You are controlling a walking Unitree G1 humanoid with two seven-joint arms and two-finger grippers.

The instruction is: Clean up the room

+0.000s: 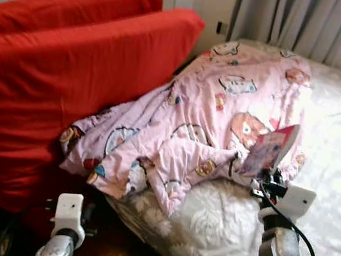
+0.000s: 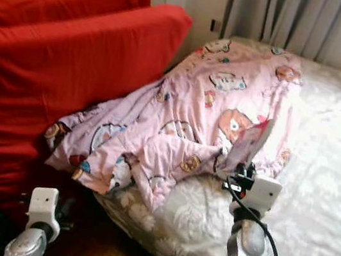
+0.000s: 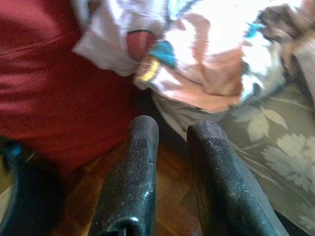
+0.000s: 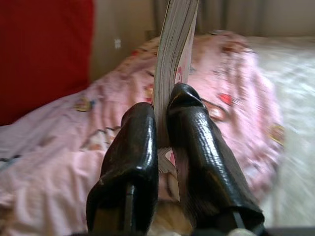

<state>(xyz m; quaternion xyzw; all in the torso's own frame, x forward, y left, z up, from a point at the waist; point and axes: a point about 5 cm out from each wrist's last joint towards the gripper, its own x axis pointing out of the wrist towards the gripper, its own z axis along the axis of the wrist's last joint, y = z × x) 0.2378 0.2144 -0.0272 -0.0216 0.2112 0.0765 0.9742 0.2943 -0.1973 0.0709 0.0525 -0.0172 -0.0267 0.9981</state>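
Closest in, the left gripper hangs low by the bed edge over the wooden floor, fingers slightly apart and holding nothing. The right arm is raised over the mattress, and the right gripper is pinched on a thin book, holding it upright just above the pink quilt. Farther back, two red cushions lean by the wall, with curtains behind.
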